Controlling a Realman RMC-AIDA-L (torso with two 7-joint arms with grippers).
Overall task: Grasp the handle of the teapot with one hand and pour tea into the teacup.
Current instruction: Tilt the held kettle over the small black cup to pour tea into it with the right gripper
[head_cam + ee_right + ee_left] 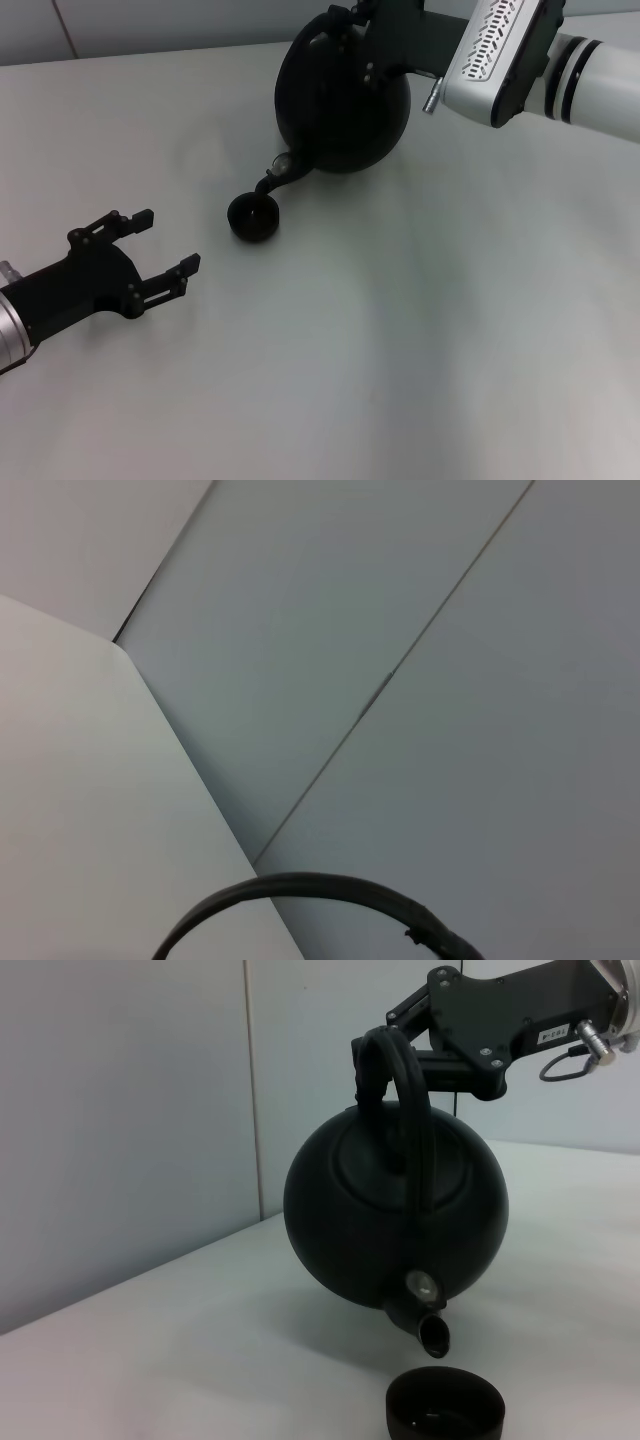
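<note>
Table (420, 380) carrying everything; matte, pale, with a wall behind the far edge.

Teapot (340, 100) hanging in the air near the far edge, tipped forward and leftward, spout (425, 1325) aimed down. Held by the handle (400, 1090), arched hoop over the round body. Right gripper (385, 1045) clamped on that handle at the top of the hoop, arm coming in from the far right corner. Right wrist view showing only a slice of the hoop (320, 895) against the wall.

Key relation: spout mouth sitting just above and slightly behind the teacup (253, 218), in line with it in the left wrist view. Pot long axis, handle top to spout tip, running diagonally down toward the cup. Cup (445, 1410) standing upright on the table, closer to the near edge than the pot, touching nothing. No liquid stream visible; cannot tell whether anything is in the cup.

Judgement: pour stage, alignment looks about right; more tilt about the handle likely needed, with little sideways shift. Risk: spout tip swinging past the small rim as tilt grows.

Left gripper (160, 245) idle near the left edge, fingers apart, holding nothing, well apart from the cup.
</note>
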